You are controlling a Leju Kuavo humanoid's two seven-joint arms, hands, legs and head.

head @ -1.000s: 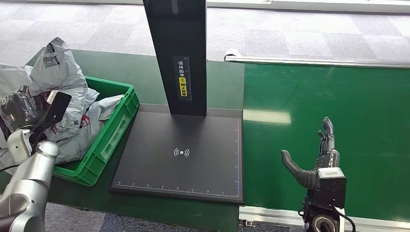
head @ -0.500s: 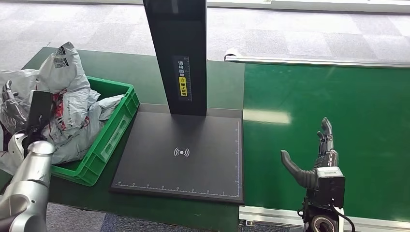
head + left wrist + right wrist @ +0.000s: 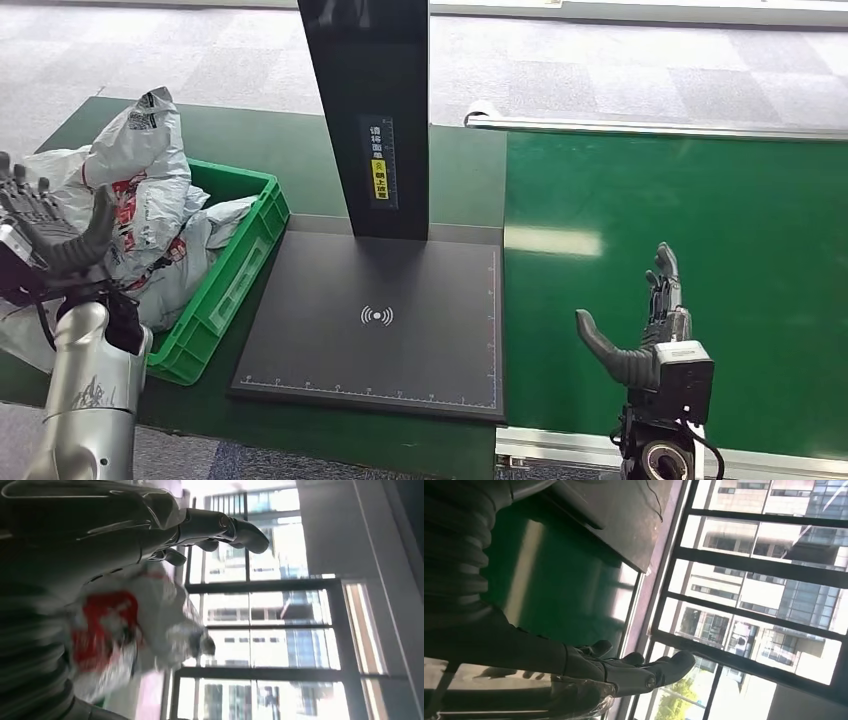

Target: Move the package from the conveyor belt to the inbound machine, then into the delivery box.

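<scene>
At nine o'clock in the head view, one green delivery box (image 3: 236, 262) sits on the bench (image 3: 300, 150), heaped with grey packages (image 3: 150, 190); their number cannot be told. One left hand (image 3: 45, 235) is raised just beside the heap, fingers (image 3: 25, 195) apart, holding nothing. One inbound machine (image 3: 380, 320) lies at six o'clock. One right hand (image 3: 645, 335) hovers over the single conveyor belt (image 3: 700, 220) at four o'clock, fingers spread, empty.
</scene>
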